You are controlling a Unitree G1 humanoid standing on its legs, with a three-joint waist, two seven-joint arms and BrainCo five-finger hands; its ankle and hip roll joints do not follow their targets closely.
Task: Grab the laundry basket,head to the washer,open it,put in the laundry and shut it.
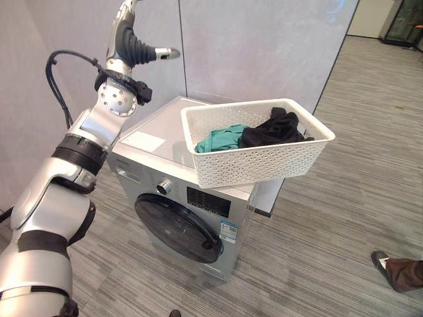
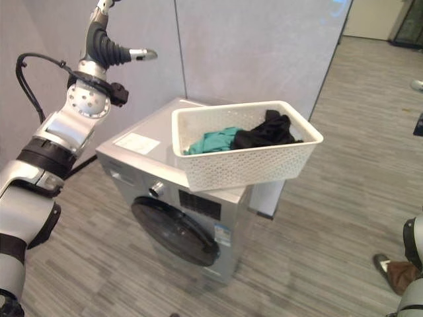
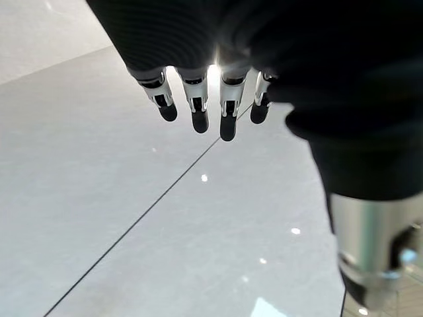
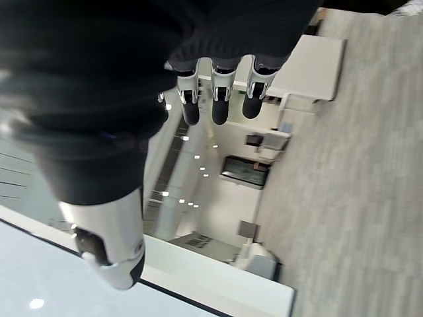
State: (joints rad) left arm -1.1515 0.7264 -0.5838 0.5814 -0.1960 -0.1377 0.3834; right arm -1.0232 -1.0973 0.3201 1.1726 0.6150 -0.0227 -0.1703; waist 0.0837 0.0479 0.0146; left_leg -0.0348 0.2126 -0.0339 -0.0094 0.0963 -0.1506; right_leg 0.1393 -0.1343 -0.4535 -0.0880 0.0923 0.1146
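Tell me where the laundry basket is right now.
The basket sits on top of the washer, at its right front corner and overhanging the edge, with green and black clothes inside.

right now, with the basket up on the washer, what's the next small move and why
Probably lower the left robot hand toward the washer door. The door looks shut, the white laundry basket already sits on top with clothes inside, and that robot hand is raised, holding nothing.

White perforated plastic laundry basket (image 1: 264, 155); soft cloth laundry (image 1: 264, 132); smooth silver metal washer (image 1: 165, 132); glossy dark door (image 1: 177, 228).
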